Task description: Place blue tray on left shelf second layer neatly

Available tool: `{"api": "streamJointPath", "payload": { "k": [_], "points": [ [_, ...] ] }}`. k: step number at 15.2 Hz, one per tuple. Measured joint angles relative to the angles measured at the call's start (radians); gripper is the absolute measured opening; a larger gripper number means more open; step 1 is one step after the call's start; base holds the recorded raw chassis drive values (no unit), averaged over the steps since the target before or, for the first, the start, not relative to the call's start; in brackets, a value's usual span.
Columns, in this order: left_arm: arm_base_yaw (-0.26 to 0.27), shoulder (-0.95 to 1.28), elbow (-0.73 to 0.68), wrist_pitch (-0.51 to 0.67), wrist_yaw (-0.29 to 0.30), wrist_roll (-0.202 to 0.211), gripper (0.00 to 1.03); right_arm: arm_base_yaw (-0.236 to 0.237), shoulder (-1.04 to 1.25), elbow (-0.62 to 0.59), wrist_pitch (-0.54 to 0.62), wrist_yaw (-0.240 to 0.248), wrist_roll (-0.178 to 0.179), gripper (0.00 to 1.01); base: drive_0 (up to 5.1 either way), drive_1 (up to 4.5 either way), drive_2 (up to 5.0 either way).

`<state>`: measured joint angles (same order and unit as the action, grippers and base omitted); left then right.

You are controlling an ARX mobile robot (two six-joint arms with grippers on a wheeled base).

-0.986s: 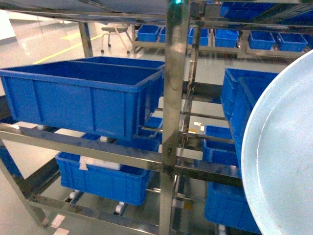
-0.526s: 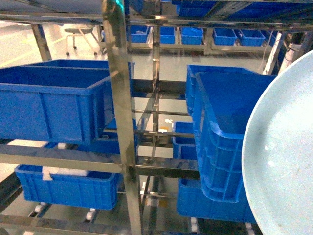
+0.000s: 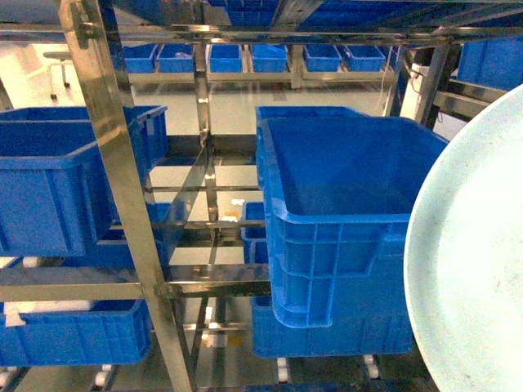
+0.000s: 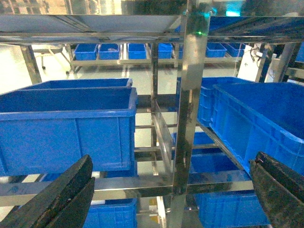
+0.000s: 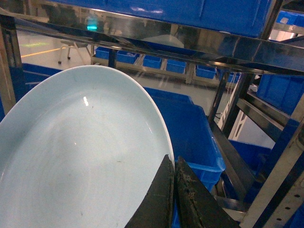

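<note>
The blue tray [image 3: 478, 261] is a pale, glossy round dish held on edge at the right side of the head view. In the right wrist view the blue tray [image 5: 80, 156] fills the left half, and my right gripper [image 5: 174, 190] is shut on its rim. The left shelf is a steel rack; its front post [image 3: 114, 171] and a crossbar [image 3: 65, 291] under a big blue crate [image 3: 49, 180] show at the left. My left gripper [image 4: 173, 159] is open with nothing in it, facing the post [image 4: 190, 109] and crossbar [image 4: 128, 186].
A large blue crate [image 3: 343, 212] sits tilted on the right-hand rack, close to the tray's left rim. More crates [image 3: 73, 335] stand on the level below. A steel beam [image 5: 156, 40] runs overhead. Small blue bins [image 3: 225, 57] line a far low shelf.
The head view has swung right: the steel post and left crates slid to the left of the frame and the right-hand crate came to the middle. The tray stays at the right edge.
</note>
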<state>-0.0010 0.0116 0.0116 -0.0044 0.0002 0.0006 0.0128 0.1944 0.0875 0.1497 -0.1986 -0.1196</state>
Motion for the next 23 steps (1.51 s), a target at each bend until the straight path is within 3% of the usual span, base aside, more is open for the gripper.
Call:
{"api": "streamJointPath", "payload": {
  "k": [23],
  "points": [
    [0.001, 0.0, 0.0, 0.0, -0.001, 0.0, 0.98, 0.0, 0.0, 0.0, 0.0, 0.0, 0.0, 0.02, 0.0, 0.89, -0.9]
  ]
}}
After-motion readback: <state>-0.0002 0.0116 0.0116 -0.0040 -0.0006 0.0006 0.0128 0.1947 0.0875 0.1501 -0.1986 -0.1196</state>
